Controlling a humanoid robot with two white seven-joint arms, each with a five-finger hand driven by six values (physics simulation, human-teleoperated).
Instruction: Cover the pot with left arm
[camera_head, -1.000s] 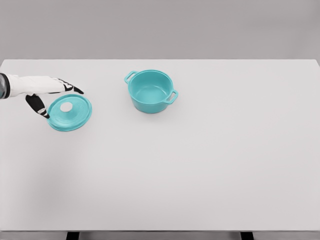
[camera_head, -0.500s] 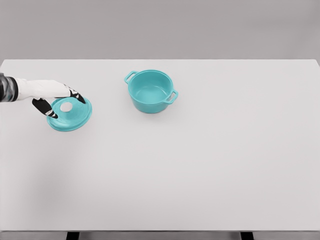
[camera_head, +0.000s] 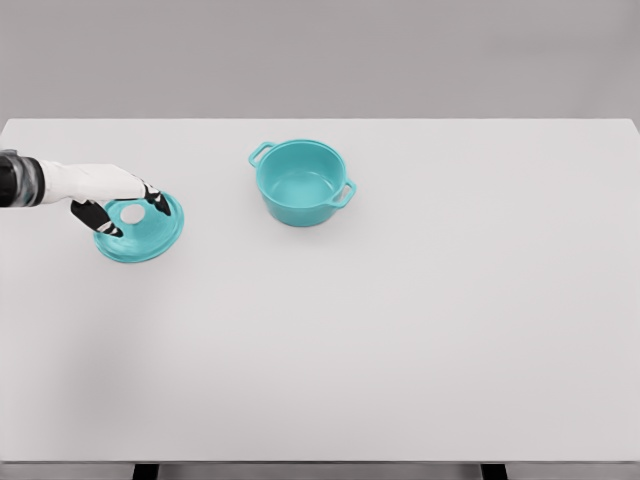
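Left hand (camera_head: 112, 200) reaches in from the left edge of the table (camera_head: 400, 350) and sits over the teal lid (camera_head: 140, 227), its dark-tipped fingers (camera_head: 156, 200) curled down around the lid's white knob (camera_head: 133, 213); whether they actually grip the knob cannot be told from this head view. That lid lies near the table's left edge, slightly tilted, well apart from the pot (camera_head: 302, 181). The teal pot stands upright and uncovered near the middle of the far edge, a handle on either side. No right arm shows anywhere.
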